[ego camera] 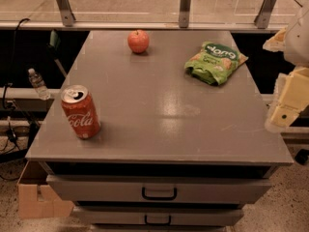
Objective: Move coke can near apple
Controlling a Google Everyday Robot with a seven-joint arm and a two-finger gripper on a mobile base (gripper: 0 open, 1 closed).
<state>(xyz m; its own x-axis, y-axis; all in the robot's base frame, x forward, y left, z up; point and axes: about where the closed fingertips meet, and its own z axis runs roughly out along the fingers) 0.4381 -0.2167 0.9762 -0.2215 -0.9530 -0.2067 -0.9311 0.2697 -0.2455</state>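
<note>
The coke can [80,111], red with white script and a silver top, stands upright near the front left corner of the grey cabinet top [159,105]. The apple [138,41], small, round and red-orange, sits at the far edge, left of centre. The gripper [288,98] is at the right edge of the view, beside and off the cabinet's right side, far from both the can and the apple. It holds nothing that I can see.
A green snack bag [216,62] lies at the back right of the top. Drawers with black handles [159,193] face the front. A glass railing [183,6] runs behind. A water bottle [37,83] and a cardboard box [38,197] are at the left.
</note>
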